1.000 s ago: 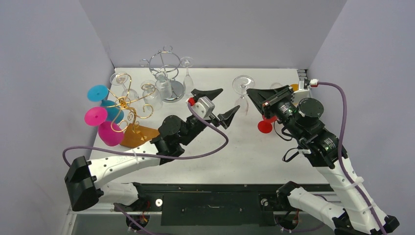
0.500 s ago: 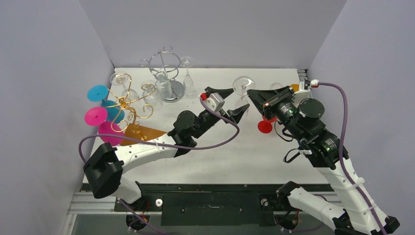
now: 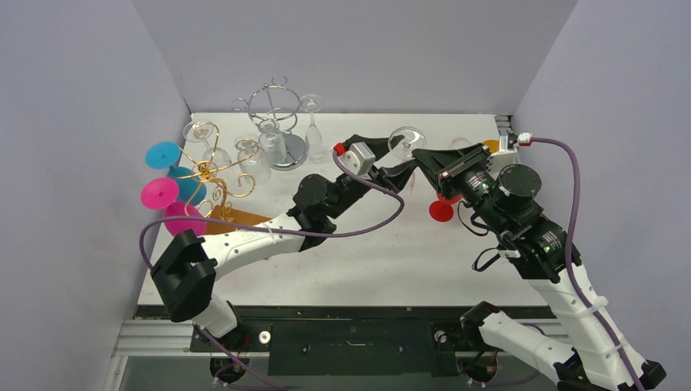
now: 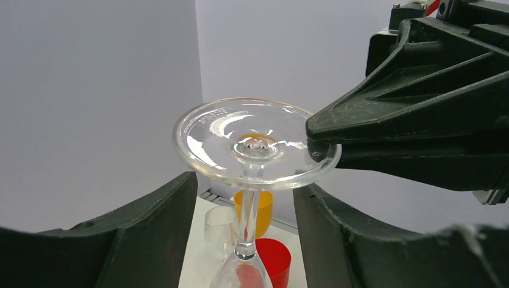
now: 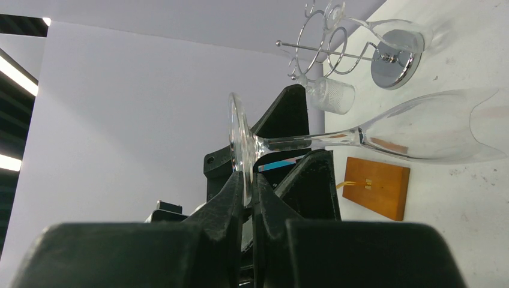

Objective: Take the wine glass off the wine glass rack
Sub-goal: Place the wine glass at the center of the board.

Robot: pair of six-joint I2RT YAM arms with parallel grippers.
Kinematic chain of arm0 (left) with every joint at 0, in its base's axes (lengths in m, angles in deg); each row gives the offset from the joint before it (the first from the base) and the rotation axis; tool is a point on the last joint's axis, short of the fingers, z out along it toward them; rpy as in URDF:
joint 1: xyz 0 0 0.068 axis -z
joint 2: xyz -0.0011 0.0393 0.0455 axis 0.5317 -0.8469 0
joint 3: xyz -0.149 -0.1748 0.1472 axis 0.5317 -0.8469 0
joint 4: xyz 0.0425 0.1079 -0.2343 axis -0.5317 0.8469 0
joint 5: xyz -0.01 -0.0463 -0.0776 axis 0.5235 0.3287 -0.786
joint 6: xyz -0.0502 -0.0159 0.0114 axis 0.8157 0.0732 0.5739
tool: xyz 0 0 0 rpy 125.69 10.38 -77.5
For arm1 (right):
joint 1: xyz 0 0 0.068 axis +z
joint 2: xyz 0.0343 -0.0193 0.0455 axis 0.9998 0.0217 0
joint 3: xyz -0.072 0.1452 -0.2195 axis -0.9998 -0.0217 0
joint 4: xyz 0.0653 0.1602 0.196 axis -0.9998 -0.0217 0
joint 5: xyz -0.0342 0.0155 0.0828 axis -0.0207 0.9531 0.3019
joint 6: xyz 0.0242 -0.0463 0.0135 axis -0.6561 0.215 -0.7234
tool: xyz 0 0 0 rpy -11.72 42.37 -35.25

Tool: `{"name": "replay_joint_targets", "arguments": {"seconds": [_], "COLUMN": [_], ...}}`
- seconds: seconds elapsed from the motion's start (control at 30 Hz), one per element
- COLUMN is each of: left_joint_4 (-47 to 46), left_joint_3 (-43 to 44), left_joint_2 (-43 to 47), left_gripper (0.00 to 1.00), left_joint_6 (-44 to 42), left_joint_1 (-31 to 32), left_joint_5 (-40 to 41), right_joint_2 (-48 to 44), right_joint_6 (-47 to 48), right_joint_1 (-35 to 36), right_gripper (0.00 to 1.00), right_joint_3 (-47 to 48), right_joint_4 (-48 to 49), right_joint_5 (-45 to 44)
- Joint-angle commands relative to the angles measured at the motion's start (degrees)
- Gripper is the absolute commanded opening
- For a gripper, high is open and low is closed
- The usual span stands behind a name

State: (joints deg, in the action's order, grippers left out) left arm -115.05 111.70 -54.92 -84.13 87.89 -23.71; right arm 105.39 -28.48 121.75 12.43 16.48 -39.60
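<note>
A clear wine glass (image 3: 405, 141) hangs upside down in the air above the middle of the table, foot up. My right gripper (image 3: 418, 154) is shut on the rim of its foot, as the right wrist view shows (image 5: 246, 180). My left gripper (image 3: 399, 156) is open, with one finger on each side of the stem (image 4: 249, 207) just under the foot (image 4: 255, 144), not touching it. The bowl (image 5: 432, 129) points down toward the table. The silver rack (image 3: 277, 122) and the gold rack (image 3: 210, 173) stand at the back left.
An orange cup (image 3: 489, 145) and a small clear cup (image 3: 459, 143) stand behind the glass on the right, and a red stemmed glass is in front of it, under the right gripper. The gold rack holds blue and pink glasses (image 3: 159, 194) over a wooden base (image 3: 236, 221). The silver rack holds clear glasses.
My left arm has reached right and back, and its open jaws now stand on either side of the glass stem. The right gripper and the glass have stayed still.
</note>
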Motion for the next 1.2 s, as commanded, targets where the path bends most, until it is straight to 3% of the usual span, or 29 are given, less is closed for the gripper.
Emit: {"name": "replay_joint_targets", "arguments": {"seconds": [0.0,0.3,0.37,0.43,0.63,0.67,0.77,0.83,0.93,1.03,1.17], "left_joint_4": [-3.2,-2.4,-0.9,-0.6,0.2,0.6,5.3,12.6,22.9,36.0,52.2], "left_joint_3": [3.5,5.3,6.1,6.4,7.0,7.1,9.4,13.3,18.7,24.8,31.4], "left_joint_2": [-1.1,-2.0,-2.1,-2.1,-1.9,-1.7,-1.1,-1.0,-1.3,-0.7,-0.7], "left_gripper": [0.53,0.31,0.21,0.02,0.00,0.00,0.00,0.00,0.00,0.00,0.00], "left_joint_6": [1.6,2.9,2.9,3.0,4.2,4.8,7.8,11.2,16.3,26.8,43.2], "left_joint_1": [-0.1,0.0,0.0,0.0,0.2,0.2,0.2,0.1,-0.8,-3.6,-10.5], "left_joint_5": [-1.9,-2.4,-2.6,-2.4,0.4,0.9,9.9,16.7,22.8,26.8,21.5], "right_joint_2": [-0.6,-0.2,-0.3,-0.4,-0.1,0.0,0.2,-0.7,-2.2,-4.5,-8.3], "right_joint_6": [0.3,0.6,0.6,0.9,2.5,3.7,6.9,9.2,13.2,16.9,23.7], "right_joint_1": [0.3,0.4,0.4,0.4,0.4,0.4,0.4,0.3,0.1,-0.3,-0.5], "right_gripper": [0.00,0.00,0.00,0.00,0.00,0.03,0.41,0.56,0.67,0.72,0.74], "right_joint_3": [1.2,0.8,0.6,0.7,1.6,2.6,4.7,5.6,5.8,4.7,-0.8], "right_joint_4": [3.5,3.7,4.0,4.0,2.9,2.3,-0.7,-1.8,-2.4,-2.1,2.5], "right_joint_5": [-0.3,-0.6,-0.7,-0.8,-1.7,-2.9,-4.5,-6.3,-8.6,-9.2,-6.8]}}
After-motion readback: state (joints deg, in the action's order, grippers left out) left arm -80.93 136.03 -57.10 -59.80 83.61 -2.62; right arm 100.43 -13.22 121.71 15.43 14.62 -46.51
